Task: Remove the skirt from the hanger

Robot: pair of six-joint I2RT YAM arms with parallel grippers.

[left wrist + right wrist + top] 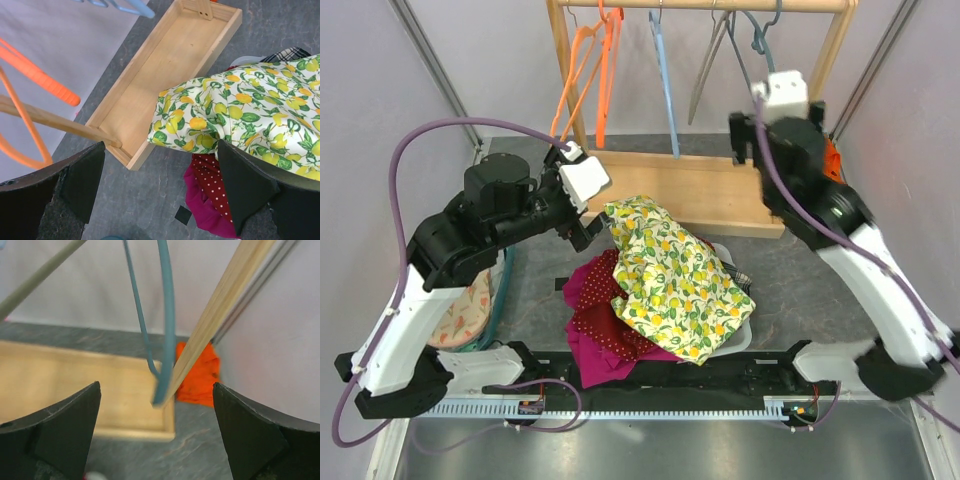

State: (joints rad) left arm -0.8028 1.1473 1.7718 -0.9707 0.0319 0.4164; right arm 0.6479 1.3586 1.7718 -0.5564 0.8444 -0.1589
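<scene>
The skirt (675, 275), a soft crumpled cotton printed with yellow lemons and green leaves on cream, lies draped over a heap of clothes just in front of the shallow pale wooden tray (700, 190), on top of a red white-dotted garment (605, 320) and a plain magenta one (590, 360) on the dark grey stone-look surface (820, 290). The left hand (161, 150) hangs at the tray's near left corner with its black fingers spread wide and nothing between them, the skirt's hem just beyond their tips. The right hand (156, 390), likewise wide open and empty, is raised over the tray's right end, facing the thin curved teal hanger (167, 315) and a slanted pale wooden post (220, 315), with a bunched orange cloth (197, 375) just past that end.
</scene>
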